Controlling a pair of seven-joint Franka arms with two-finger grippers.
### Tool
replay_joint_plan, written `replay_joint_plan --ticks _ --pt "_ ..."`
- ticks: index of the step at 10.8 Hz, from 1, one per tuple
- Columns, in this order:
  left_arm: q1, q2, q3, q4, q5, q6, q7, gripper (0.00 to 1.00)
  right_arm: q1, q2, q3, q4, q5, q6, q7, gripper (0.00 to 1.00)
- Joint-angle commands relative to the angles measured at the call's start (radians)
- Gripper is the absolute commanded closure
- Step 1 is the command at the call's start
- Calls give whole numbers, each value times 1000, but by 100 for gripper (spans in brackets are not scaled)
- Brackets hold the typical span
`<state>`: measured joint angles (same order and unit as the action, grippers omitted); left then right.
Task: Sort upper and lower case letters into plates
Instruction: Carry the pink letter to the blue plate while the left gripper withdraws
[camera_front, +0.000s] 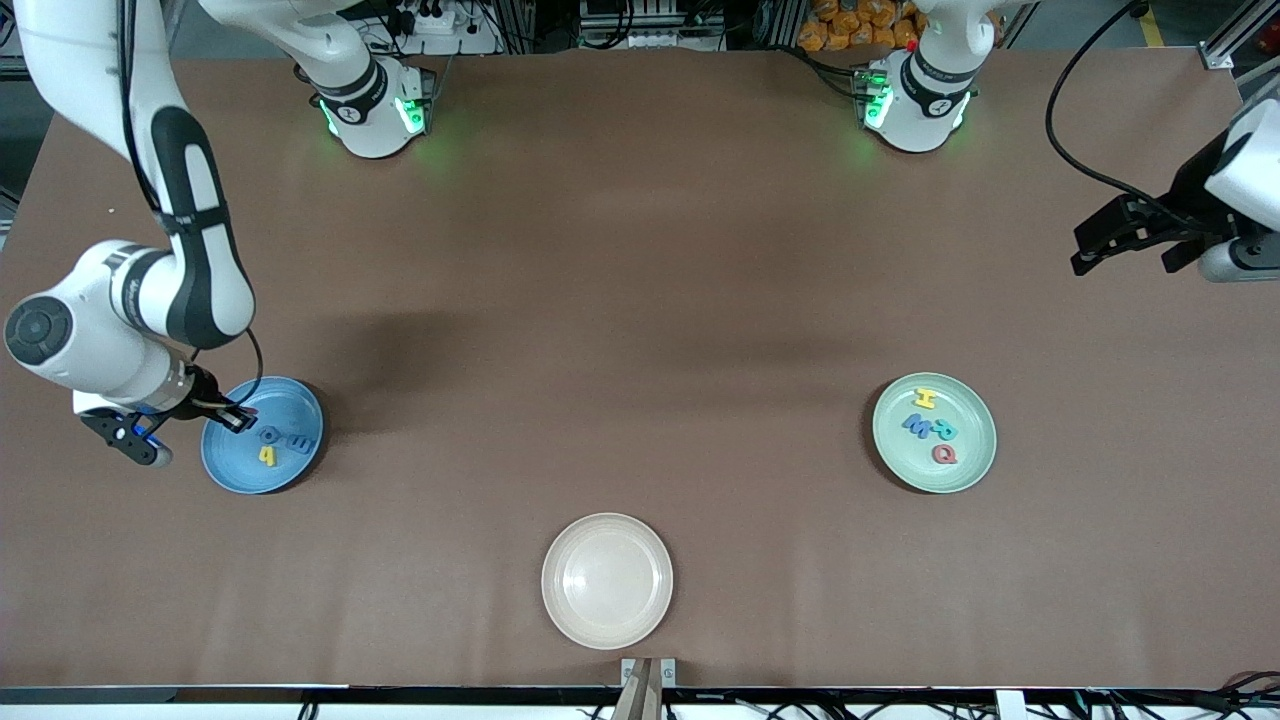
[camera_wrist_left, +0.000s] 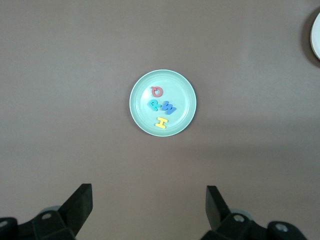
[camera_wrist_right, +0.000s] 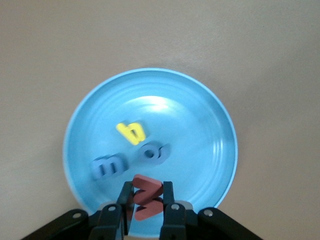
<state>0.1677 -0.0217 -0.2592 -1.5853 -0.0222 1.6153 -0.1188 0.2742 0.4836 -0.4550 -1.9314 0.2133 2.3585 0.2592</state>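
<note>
Red letter (camera_wrist_right: 146, 196) clamped in right hand (camera_wrist_right: 147, 205) over blue plate (camera_wrist_right: 210, 145), left hand (camera_wrist_left: 150, 207) apart, waiting.

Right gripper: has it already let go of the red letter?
No, the right gripper is shut on the red letter, holding it over the light blue plate.

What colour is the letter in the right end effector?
Red, clearest in the right wrist view.

I'm in a robotics lab: my two white Franka arm bases w/ green status lights (camera_front: 375, 115) bolted at 12 o'clock on a brown matte-covered table (camera_front: 640, 300), black cables and aluminium framing (camera_front: 1235, 40) along the edges.
</note>
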Motion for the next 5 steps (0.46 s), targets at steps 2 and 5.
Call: replay_joint_plan --ticks 2,5 --pt "6 -4 11 8 -13 -17 18 0 -32 39 13 40 -26 13 -55 34" --pt "7 -6 14 10 -9 -28 17 0 -26 29 13 77 -26 4 -57 0"
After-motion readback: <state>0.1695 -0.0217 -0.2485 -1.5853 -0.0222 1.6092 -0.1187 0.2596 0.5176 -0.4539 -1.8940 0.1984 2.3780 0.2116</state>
